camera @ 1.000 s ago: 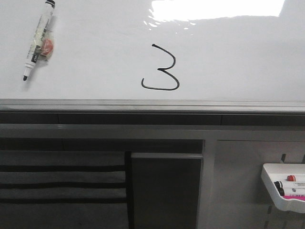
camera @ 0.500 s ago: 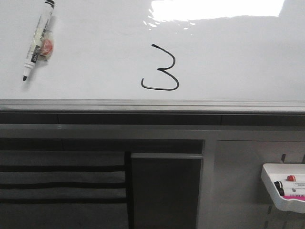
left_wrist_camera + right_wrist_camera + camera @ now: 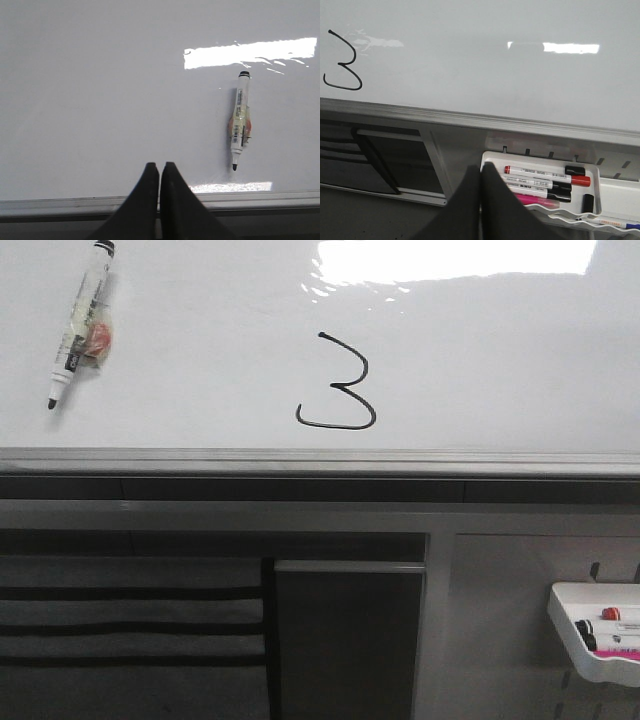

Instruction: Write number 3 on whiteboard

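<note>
A black number 3 [image 3: 338,382] is drawn on the whiteboard [image 3: 500,360], near its grey edge strip [image 3: 320,460]. The 3 also shows in the right wrist view [image 3: 342,62]. An uncapped black marker [image 3: 78,325] lies on the board at the far left, tip toward the edge; it also shows in the left wrist view [image 3: 240,120]. My left gripper [image 3: 159,167] is shut and empty over the board's edge, apart from the marker. My right gripper [image 3: 480,170] is shut and empty, below the board by the marker tray. Neither gripper shows in the front view.
A small white tray [image 3: 575,640] with several markers hangs below the board at the right; in the right wrist view [image 3: 540,161] it holds red, black and pink markers. Dark panels [image 3: 350,640] lie under the board's edge. Bright glare [image 3: 450,258] sits on the far board.
</note>
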